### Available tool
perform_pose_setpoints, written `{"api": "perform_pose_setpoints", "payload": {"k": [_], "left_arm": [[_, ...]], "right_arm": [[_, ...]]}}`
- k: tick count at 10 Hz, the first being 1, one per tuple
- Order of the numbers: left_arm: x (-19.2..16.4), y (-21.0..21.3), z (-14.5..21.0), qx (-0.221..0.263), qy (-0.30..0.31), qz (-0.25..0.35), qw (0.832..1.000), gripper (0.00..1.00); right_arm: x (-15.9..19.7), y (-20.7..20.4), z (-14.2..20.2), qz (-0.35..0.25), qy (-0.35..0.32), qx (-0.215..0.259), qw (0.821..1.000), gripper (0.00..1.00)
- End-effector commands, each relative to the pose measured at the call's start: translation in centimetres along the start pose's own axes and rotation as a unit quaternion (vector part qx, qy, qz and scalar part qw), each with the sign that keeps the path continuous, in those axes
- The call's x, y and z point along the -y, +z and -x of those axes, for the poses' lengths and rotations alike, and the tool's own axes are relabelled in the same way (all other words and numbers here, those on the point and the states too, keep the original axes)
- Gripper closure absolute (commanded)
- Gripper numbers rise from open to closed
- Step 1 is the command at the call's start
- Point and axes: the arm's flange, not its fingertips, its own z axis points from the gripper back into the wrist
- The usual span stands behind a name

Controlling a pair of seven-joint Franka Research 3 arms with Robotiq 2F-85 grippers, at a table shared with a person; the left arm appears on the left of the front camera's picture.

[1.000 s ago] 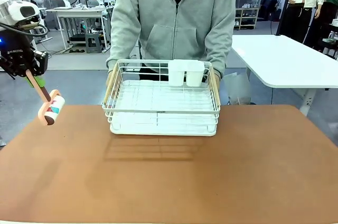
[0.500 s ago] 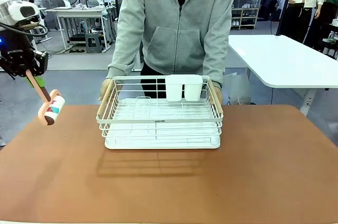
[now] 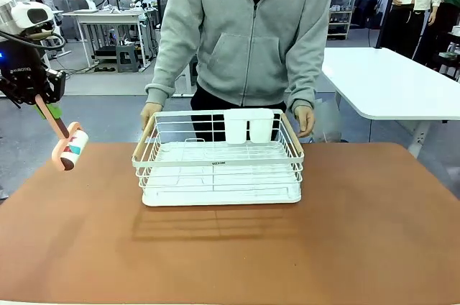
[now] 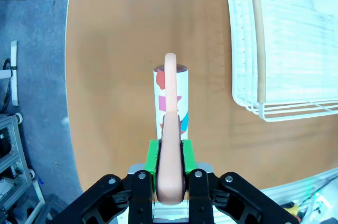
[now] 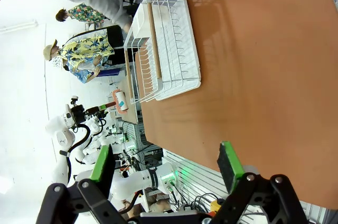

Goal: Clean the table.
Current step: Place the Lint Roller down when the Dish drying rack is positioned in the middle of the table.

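Your left end effector (image 3: 43, 107) clamps a pink-handled lint roller (image 3: 70, 148) at nine o'clock above the reddish-brown bench (image 3: 237, 247); the white wire rack (image 3: 219, 157), between a person's hands (image 3: 149, 114), blocks centre. Right end effector (image 5: 166, 171) gapes wide.

Place: a robotics lab or test hall.
Floor: grey and bare, open between the work stations.
Far left: a white bench (image 3: 108, 17) carried other white robot arms, with stools and gear beneath it.
Far right: a white-topped table (image 3: 392, 82) stood beside low shelving (image 3: 336, 24) holding small items.
Near: the reddish-brown worktop (image 3: 287, 247) stood in the open hall.
People: several stood around in the background.
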Motion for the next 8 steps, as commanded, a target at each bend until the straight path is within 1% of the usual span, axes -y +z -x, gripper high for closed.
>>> {"api": "perform_pose_setpoints", "payload": {"k": [1,8], "left_arm": [[-0.06,0.4,-0.29,-0.005,-0.001,-0.001,1.0,0.78],[-0.06,0.4,-0.29,-0.005,-0.001,-0.001,1.0,0.78]], "right_arm": [[-0.27,0.11,0.07,-0.003,0.004,0.001,1.0,0.0],[-0.27,0.11,0.07,-0.003,0.004,0.001,1.0,0.0]]}}
